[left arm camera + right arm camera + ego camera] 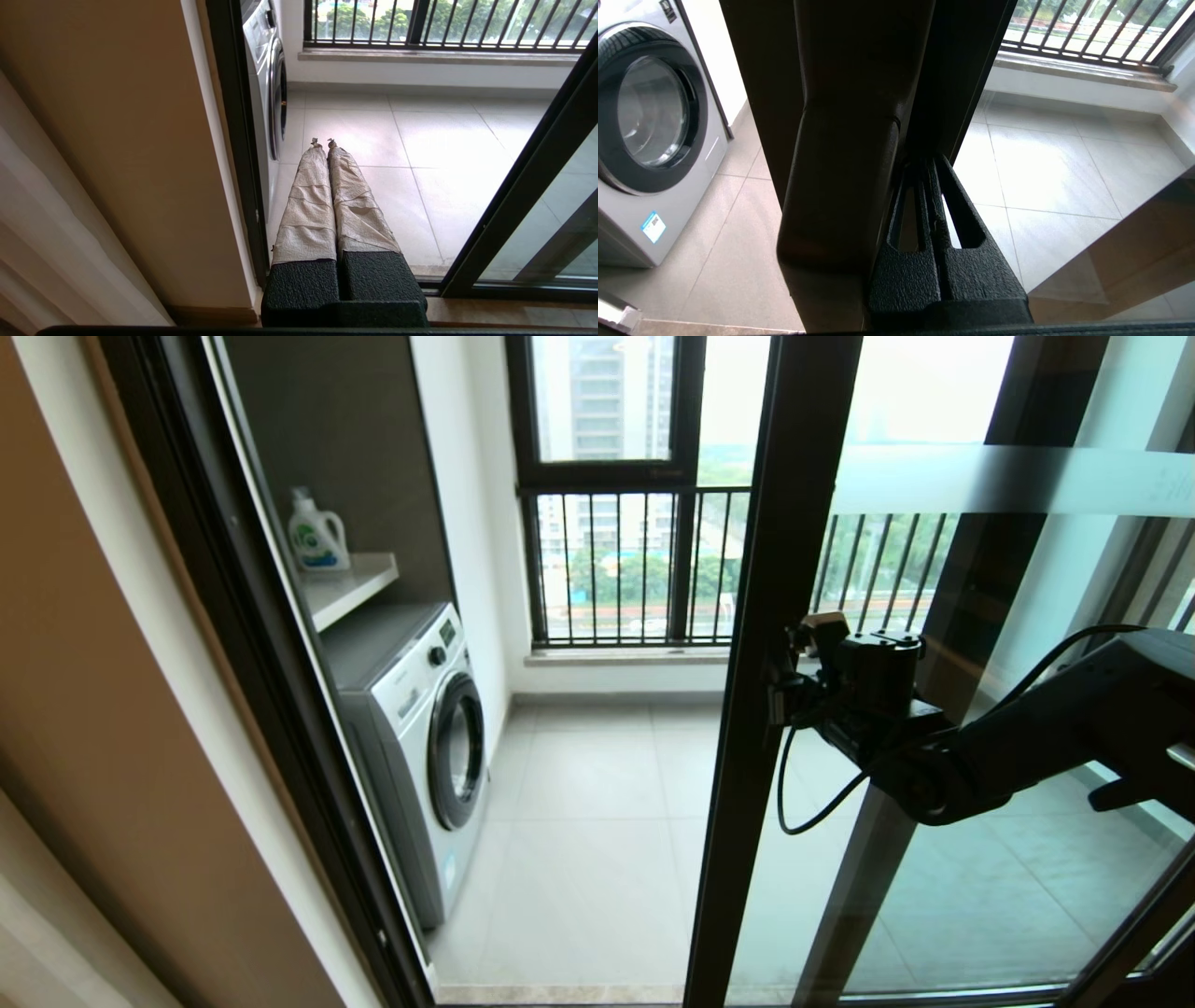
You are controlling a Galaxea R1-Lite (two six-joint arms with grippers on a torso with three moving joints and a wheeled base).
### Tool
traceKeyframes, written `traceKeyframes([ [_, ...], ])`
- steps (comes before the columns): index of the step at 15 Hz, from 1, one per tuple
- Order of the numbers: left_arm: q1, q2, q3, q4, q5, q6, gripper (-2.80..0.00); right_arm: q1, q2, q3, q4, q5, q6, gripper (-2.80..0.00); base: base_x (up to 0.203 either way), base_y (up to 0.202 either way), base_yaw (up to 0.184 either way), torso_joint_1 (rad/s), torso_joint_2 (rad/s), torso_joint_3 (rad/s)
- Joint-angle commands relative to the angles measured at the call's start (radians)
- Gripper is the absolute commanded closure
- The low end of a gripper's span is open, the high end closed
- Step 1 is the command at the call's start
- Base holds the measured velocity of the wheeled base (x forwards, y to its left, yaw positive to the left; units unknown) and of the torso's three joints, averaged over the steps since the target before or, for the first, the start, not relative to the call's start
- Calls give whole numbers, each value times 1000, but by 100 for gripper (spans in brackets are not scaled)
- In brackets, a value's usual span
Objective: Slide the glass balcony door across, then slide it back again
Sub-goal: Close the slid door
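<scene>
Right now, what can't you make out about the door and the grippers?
- Door handle: head view, hidden behind the right gripper.
- Right gripper tips: right wrist view, tucked behind the door frame.
- Door's frosted band: characters cut off at the head view's edge.
- Left gripper: out of head view.

Head view looks forward and down through the doorway onto the balcony floor (597, 803), washing machine (429, 747) left, railed window (635, 569) beyond. Left wrist view sits low at the threshold facing the same floor (420, 154). Right wrist view is pressed close against the door frame (840, 140); all 3 share floor and washer.
</scene>
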Motion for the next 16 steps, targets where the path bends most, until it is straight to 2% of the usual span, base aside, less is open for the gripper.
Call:
traceKeyframes([
  [1,0,1,0,-1,0,0,0,31,19,-4,-4,-1,-1,0,0,0,0,0,0,0],
  [6,0,1,0,-1,0,0,0,75,36,-39,-4,-3,1,0,0,0,0,0,0,0],
  [10,0,1,0,-1,0,0,0,132,90,-117,-8,-58,3,0,0,0,0,0,0,0],
  [16,0,1,0,1,0,0,0,210,146,-172,-9,-71,2,0,0,0,0,0,0,0],
])
